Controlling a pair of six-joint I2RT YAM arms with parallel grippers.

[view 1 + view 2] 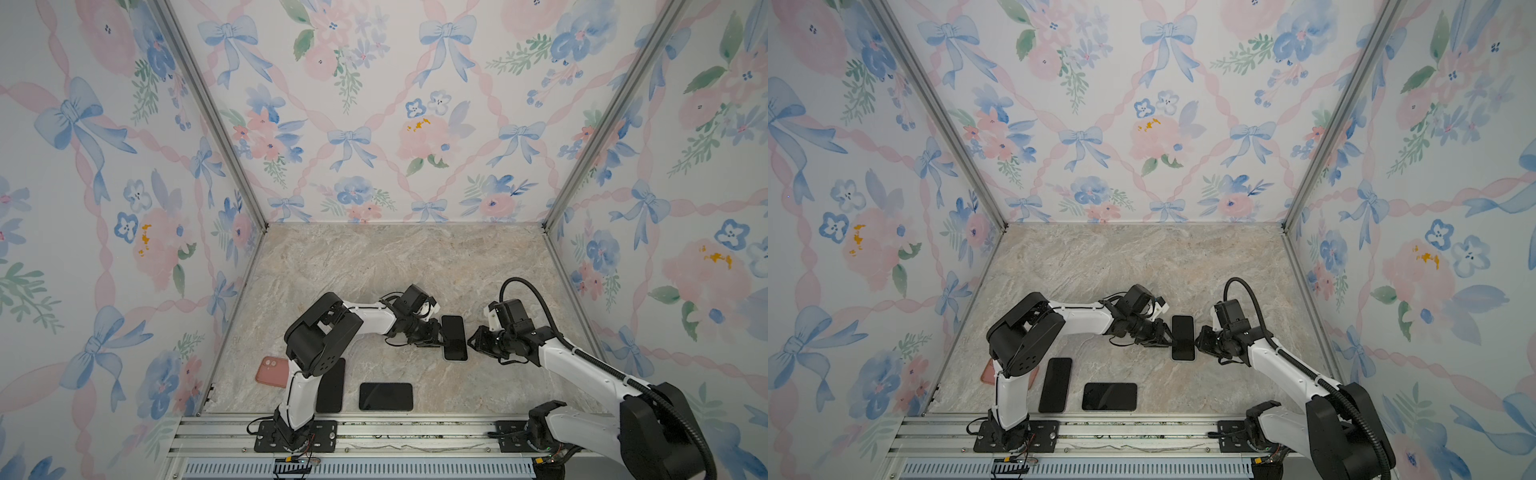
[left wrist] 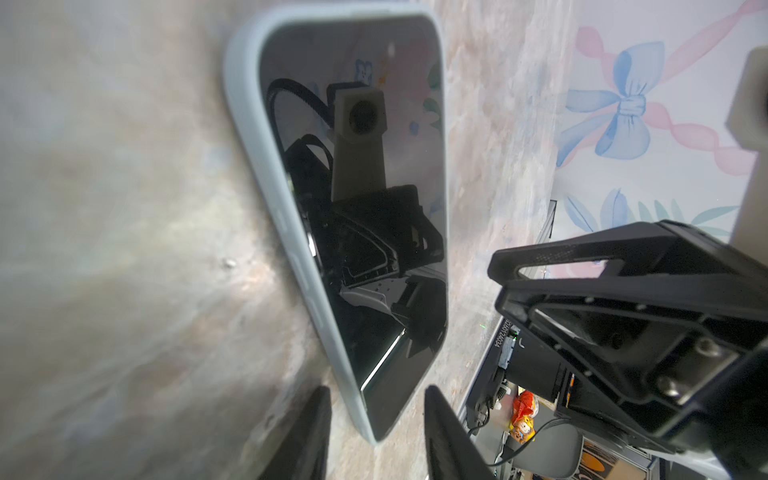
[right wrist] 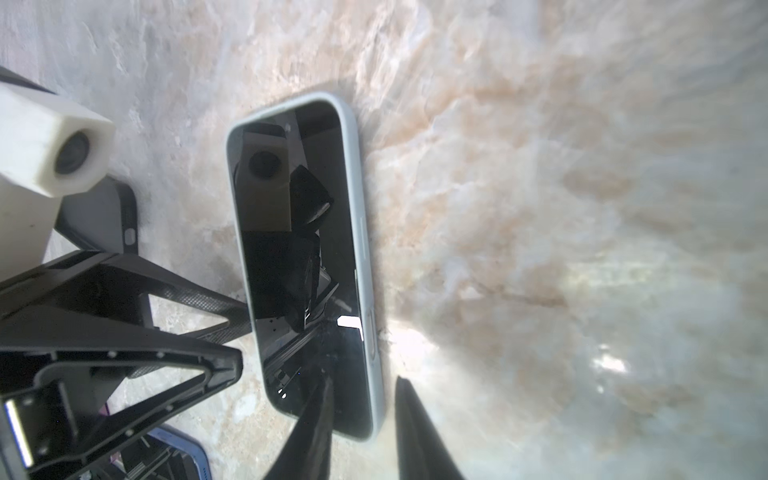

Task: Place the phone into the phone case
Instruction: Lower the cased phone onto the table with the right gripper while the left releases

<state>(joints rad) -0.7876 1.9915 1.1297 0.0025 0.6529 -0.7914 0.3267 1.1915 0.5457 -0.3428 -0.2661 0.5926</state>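
Nearest in both top views is seen the mounting rail (image 1: 374, 432); beyond it, nearer the table's (image 1: 374, 266) right edge, the phone (image 1: 454, 337) is laid flat, long axis front to back, the left gripper (image 1: 441, 341) at its left long edge, the right gripper (image 1: 470, 342) just beside the right. From the left wrist, a pale phone case (image 2: 245, 137) is seen rimming the screen, its corner between parted fingers (image 2: 307, 436), nothing clamped. From the right wrist, parted fingers (image 3: 419, 436) are seen astride a long edge, likewise unclamped.
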